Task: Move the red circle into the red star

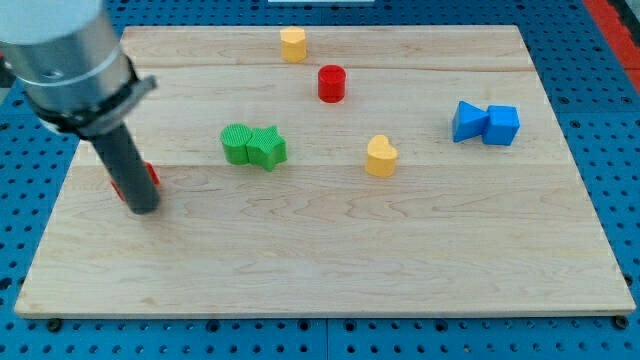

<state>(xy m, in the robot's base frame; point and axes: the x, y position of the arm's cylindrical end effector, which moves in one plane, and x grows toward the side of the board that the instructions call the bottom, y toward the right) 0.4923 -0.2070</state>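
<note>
The red circle (331,83) is a short red cylinder standing near the view's top centre of the wooden board (330,260). The red star (149,175) is at the view's left, mostly hidden behind my rod; only a small red edge shows. My tip (144,209) rests on the board right beside the red star, at its lower side. The red circle is far to the right and above the tip.
A green circle (238,143) and a green star (267,148) touch each other left of centre. A yellow hexagon (293,44) is at the top. A yellow heart (380,156) is at centre right. Two blue blocks (486,123) touch at the right.
</note>
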